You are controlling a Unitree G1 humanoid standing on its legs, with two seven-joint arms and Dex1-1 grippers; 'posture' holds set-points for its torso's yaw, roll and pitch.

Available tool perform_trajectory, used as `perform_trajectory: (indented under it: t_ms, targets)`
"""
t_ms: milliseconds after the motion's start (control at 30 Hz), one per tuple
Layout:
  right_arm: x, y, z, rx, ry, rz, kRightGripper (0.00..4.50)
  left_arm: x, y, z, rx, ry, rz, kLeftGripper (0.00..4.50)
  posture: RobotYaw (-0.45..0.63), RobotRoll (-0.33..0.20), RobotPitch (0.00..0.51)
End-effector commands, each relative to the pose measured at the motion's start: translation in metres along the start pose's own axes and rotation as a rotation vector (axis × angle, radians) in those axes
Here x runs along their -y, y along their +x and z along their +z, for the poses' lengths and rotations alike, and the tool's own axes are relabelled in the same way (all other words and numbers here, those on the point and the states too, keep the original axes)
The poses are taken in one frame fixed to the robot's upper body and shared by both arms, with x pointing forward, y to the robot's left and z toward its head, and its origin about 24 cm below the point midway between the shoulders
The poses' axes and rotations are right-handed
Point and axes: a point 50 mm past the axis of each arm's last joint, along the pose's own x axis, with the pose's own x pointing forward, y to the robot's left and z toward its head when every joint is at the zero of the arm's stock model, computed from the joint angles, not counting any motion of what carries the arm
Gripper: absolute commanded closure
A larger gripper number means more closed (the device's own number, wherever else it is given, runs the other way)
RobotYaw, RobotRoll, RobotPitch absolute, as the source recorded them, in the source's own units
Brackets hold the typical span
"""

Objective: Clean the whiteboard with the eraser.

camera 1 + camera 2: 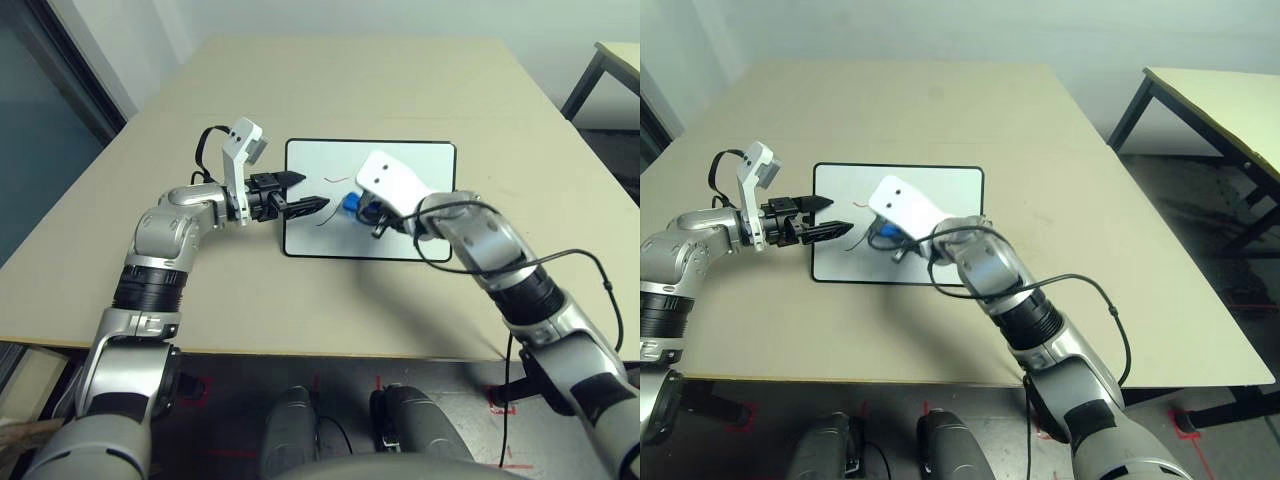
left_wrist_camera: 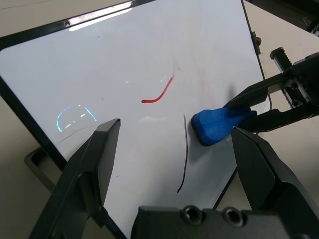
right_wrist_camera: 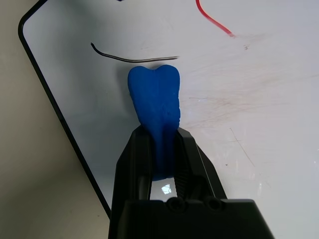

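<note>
Blue and squeezed at its waist, the eraser (image 3: 154,109) sat clamped in the right gripper (image 3: 160,149), its free end pressed on the whiteboard (image 1: 420,165) near the board's middle, just beside a thin dark line (image 3: 132,58). A short red stroke (image 2: 158,92) lay a little apart from it. The board lay flat at the table's (image 1: 400,80) middle. The left gripper (image 1: 298,192) hovered over the board's left edge, fingers spread wide and holding nothing.

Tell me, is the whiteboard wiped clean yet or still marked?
Still marked. The whiteboard carries a short red stroke and a thin black line beside the eraser, which the right gripper presses to the board.
</note>
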Motion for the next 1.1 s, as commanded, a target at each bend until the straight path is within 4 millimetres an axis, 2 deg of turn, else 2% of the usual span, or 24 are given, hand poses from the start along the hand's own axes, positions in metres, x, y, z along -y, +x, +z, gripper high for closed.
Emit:
perform_trajectory:
  t_ms: [33,167,267,367,467,533,633,700,800,933,1000,1100]
  targets:
    - [0.015,0.005,0.009,0.005,-0.013,-0.055,3.92,-0.003,-0.006,-0.003,-0.011,-0.011,0.018,0.0,-0.08,0.0,0.087]
    - [0.038,0.005,0.035,0.097,-0.04,-0.151,3.92,-0.003,-0.006,-0.005,-0.013,-0.013,0.02,0.0,-0.08,0.0,0.085]
    - [0.044,0.006,0.045,0.137,-0.05,-0.171,3.92,-0.002,-0.007,-0.005,-0.013,-0.016,0.021,0.0,-0.08,0.0,0.085]
    - [0.034,0.01,0.036,0.097,-0.059,-0.117,3.92,-0.002,-0.007,-0.006,-0.012,-0.018,0.023,0.0,-0.08,0.0,0.085]
    - [0.007,0.01,0.012,-0.005,-0.064,0.011,3.92,-0.003,-0.008,-0.007,-0.011,-0.019,0.026,0.0,-0.08,0.0,0.085]
    - [-0.005,0.007,0.002,-0.05,-0.065,0.056,3.92,-0.003,-0.008,-0.007,-0.012,-0.02,0.028,0.0,-0.08,0.0,0.084]
    - [-0.008,0.005,-0.004,-0.078,-0.074,0.064,3.92,-0.005,-0.009,-0.007,-0.012,-0.019,0.032,0.0,-0.08,0.0,0.082]
    - [0.001,0.005,0.001,-0.062,-0.073,0.024,3.92,-0.005,-0.009,-0.006,-0.012,-0.018,0.032,0.0,-0.08,0.0,0.081]
    - [0.025,0.004,0.018,0.0,-0.068,-0.091,3.92,-0.005,-0.009,-0.006,-0.011,-0.016,0.032,0.0,-0.08,0.0,0.077]
    - [0.05,0.004,0.028,0.029,-0.063,-0.186,3.93,-0.005,-0.009,-0.006,-0.011,-0.015,0.032,0.0,-0.08,0.0,0.076]
    - [0.051,0.005,0.025,0.018,-0.064,-0.179,3.93,-0.005,-0.009,-0.006,-0.01,-0.015,0.032,0.0,-0.08,0.0,0.076]
    - [0.039,0.007,0.016,-0.015,-0.074,-0.124,3.93,-0.005,-0.009,-0.006,-0.01,-0.016,0.032,0.0,-0.08,0.0,0.078]
